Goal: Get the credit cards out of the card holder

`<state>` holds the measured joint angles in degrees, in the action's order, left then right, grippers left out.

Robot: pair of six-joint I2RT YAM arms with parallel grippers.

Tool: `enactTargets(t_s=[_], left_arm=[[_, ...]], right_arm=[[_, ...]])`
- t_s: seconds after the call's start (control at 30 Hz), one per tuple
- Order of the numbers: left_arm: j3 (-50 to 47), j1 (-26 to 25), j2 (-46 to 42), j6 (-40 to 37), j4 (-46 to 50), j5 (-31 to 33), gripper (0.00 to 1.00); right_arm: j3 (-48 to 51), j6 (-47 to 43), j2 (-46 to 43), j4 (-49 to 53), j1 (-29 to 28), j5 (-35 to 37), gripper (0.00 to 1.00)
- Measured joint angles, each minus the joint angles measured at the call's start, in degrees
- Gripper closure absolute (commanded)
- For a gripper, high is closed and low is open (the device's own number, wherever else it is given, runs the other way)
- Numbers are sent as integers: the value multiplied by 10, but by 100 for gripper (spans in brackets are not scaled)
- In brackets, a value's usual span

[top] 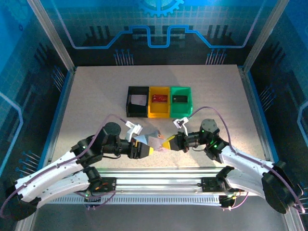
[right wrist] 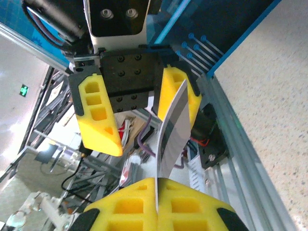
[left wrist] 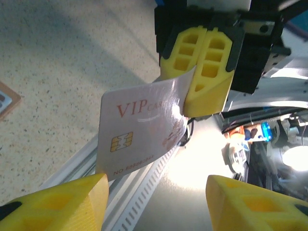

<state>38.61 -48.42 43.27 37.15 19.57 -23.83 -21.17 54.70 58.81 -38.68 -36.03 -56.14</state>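
1. Over the bench, the right claw [left wrist: 192,91] pinches a glossy whitish credit card [left wrist: 139,130]. The left claw [top: 150,150] stands wide around it.
2. The bench [top: 96,96] is matte, speckled beige.
3. Boxy plastic bins [top: 159,111] hold the other credit cards [top: 159,98].
4. Behind stand translucent blue walls [top: 159,24].

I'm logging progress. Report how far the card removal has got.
Done: a whitish card lies in the black bin, a red card in the yellow bin, a black card in the green bin. In hand: the right pincer is shut on a white VIP card, held in the air; the left pincer stands open beside it. Left: setting that card down. Whether more cards remain to come out, I cannot tell.
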Motion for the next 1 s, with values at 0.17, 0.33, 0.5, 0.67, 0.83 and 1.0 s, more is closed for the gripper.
enactTargets(t_s=[0.17,0.33,0.5,0.67,0.83,1.0], left_arm=[[17,21,2,-23,31,-34,39],[40,50,-8,-48,63,-40,37],[57,52,-11,-67,87,-40,37],[57,52,1,-61,76,-49,41],[42,52,12,-49,39,-60,52],[29,52,13,-28,6,-70,63]], right_arm=[[-7,6,15,-4,1,-17,100],[-19,-18,9,34,1,-28,100],[-29,-45,-8,72,0,-29,100],[-36,-58,-6,88,-15,-28,100],[-43,-63,0,91,-25,-28,100],[-46,-63,5,90,-26,-28,100]])
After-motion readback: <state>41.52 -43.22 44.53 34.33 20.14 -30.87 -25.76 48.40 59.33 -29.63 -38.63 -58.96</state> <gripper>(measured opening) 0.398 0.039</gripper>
